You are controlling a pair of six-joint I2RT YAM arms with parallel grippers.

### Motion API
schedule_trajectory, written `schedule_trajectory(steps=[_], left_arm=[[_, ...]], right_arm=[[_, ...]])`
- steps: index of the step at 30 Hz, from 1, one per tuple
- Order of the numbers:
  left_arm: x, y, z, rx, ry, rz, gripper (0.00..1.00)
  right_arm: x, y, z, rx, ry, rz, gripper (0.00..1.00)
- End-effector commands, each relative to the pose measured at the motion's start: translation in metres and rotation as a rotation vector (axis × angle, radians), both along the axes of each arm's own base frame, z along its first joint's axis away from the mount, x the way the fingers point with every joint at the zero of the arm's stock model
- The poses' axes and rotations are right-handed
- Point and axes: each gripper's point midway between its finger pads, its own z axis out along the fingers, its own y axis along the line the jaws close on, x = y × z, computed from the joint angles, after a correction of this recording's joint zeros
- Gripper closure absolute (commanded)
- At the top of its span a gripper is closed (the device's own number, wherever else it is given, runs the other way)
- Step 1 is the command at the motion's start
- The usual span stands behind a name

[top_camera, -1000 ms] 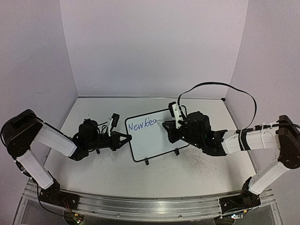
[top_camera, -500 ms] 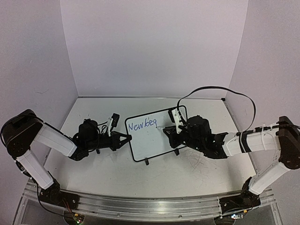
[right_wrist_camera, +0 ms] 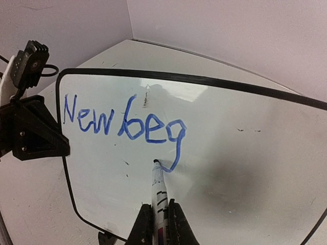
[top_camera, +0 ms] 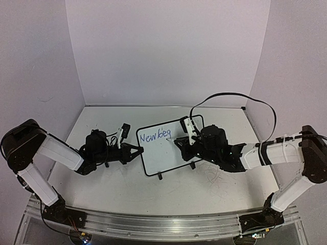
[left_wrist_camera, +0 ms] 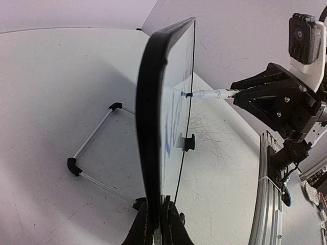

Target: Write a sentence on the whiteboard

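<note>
From above, the whiteboard [top_camera: 164, 157] stands propped near the middle of the counter [top_camera: 127, 190], between the two arms. The left end effector [top_camera: 139, 150] is clenched on its left edge. The right end effector [top_camera: 179, 142] reaches in from the other side, just below the end of the blue writing. The sentence [top_camera: 155, 136] is partly done: it reads "New beg" and slants up along the top of the board.

The left wrist view sees the board edge-on, its black frame pinched between the jaws at the bottom of the picture. The wire stand [left_wrist_camera: 94, 153] props it from behind, and one black foot [left_wrist_camera: 189, 143] shows on the front side. The marker [left_wrist_camera: 209, 94] meets the white face tip first.

In the right wrist view the right jaws are clamped on the marker, and its tip rests at the hook of the "g". The letters are bold and legible, and most of the board to their right is bare apart from a few tiny specks.

The writing step looks barely halfway. The next move is probably a short lift and a restart just right of the "g". It calls for light pressure and the same upward slant, so the propped board does not tip back.
</note>
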Motion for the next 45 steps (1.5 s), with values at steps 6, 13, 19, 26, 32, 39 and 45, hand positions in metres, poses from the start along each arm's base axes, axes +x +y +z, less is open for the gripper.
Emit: schedule_trajectory(steps=[6,13,19,26,32,39,45], left_arm=[[-0.004,0.008,-0.028,0.098,0.045,0.019,1.0],[-0.006,0.011,-0.028,0.104,0.039,0.023,1.0],[-0.008,0.015,-0.03,0.113,0.044,0.031,1.0],[-0.009,0.017,-0.033,0.123,0.049,0.035,1.0],[-0.008,0.017,-0.033,0.124,0.047,0.04,1.0],[-0.008,0.018,-0.032,0.123,0.044,0.046,1.0],[-0.007,0.018,-0.031,0.122,0.044,0.047,1.0]], right_arm=[[-0.004,-0.026,0.062,0.116,-0.117,-0.03,1.0],[-0.002,-0.03,0.071,0.102,-0.162,0.018,1.0],[0.0,-0.021,0.068,0.09,-0.163,0.044,1.0],[0.001,-0.014,0.064,0.082,-0.157,0.068,1.0],[-0.002,-0.007,0.062,0.069,-0.155,0.089,1.0],[-0.001,-0.004,0.059,0.023,-0.189,0.078,1.0],[0.005,-0.011,0.06,0.016,-0.204,0.018,1.0]])
